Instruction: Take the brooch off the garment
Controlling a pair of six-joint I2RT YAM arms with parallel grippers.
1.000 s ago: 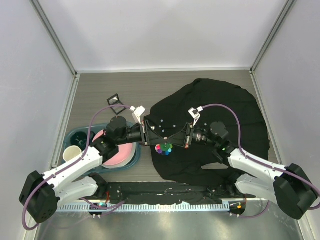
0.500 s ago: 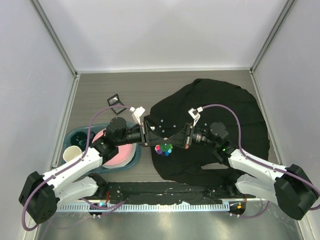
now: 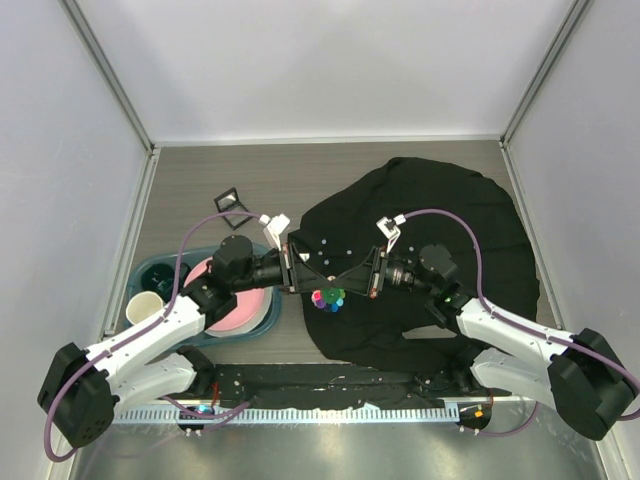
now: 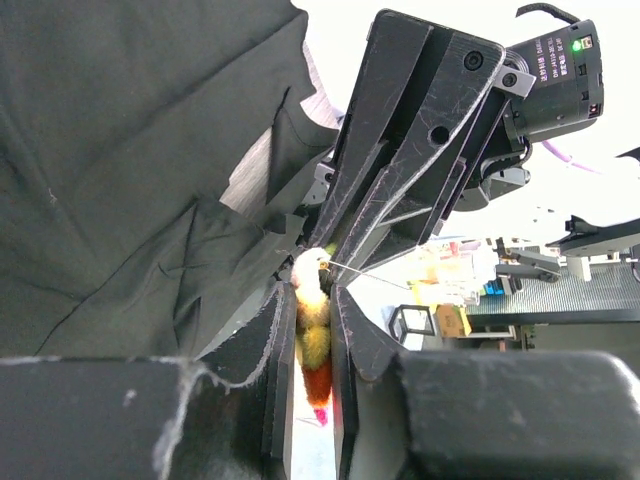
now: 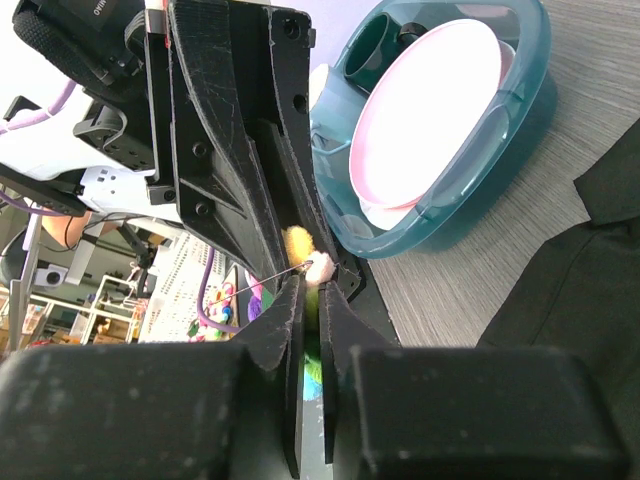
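The black garment (image 3: 450, 215) lies spread over the right half of the table. The brooch (image 3: 327, 297), a small flower with coloured petals, hangs at the garment's left edge between both grippers. My left gripper (image 3: 318, 284) comes in from the left and is shut on the brooch's yellow, orange and red petals (image 4: 314, 340). From the right, my right gripper (image 3: 346, 286) is shut on the green and blue petals (image 5: 312, 345). The grippers meet tip to tip. A thin bare pin (image 4: 372, 277) sticks out at the brooch's pale centre (image 5: 319, 268). Dark cloth (image 4: 120, 150) lies below the left fingers.
A teal basin (image 3: 160, 268) with a pink plate (image 3: 235, 305) stands at the left, just beside the left arm. A white cup (image 3: 147, 306) sits at its near corner. A small black frame (image 3: 230, 200) lies behind it. Grey walls close in the table.
Both arms have stayed almost still with the brooch between them. The left wrist has not turned.
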